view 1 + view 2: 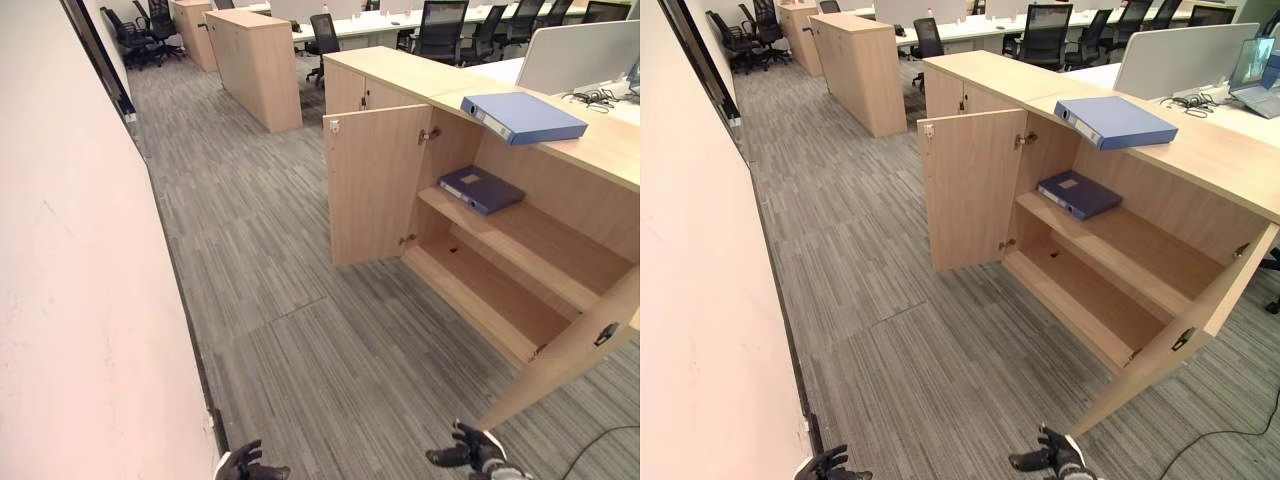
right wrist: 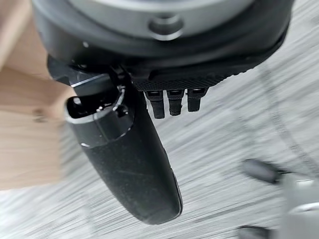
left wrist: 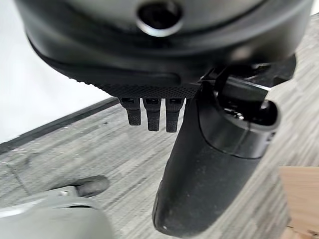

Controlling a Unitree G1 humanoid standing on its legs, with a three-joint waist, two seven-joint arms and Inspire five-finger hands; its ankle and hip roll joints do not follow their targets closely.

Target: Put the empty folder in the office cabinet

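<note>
Left eye view shows the office cabinet (image 1: 520, 250) at the right with both doors swung open and its two shelves exposed. We find a blue folder (image 1: 523, 116) lying flat on the cabinet top, at its front edge, and a darker folder (image 1: 481, 188) on the upper shelf at its far end. We cannot tell which one is empty. The left hand (image 1: 245, 463) and the right hand (image 1: 470, 448) hang low over the carpet, well apart from the cabinet; in the wrist views each hand's fingers are relaxed and apart, holding nothing. We judge the approach not yet begun. Risks: the near open door (image 1: 570, 350) stands in the right arm's path and could be struck, and the top folder could be pushed off the edge by a clumsy reach.
</note>
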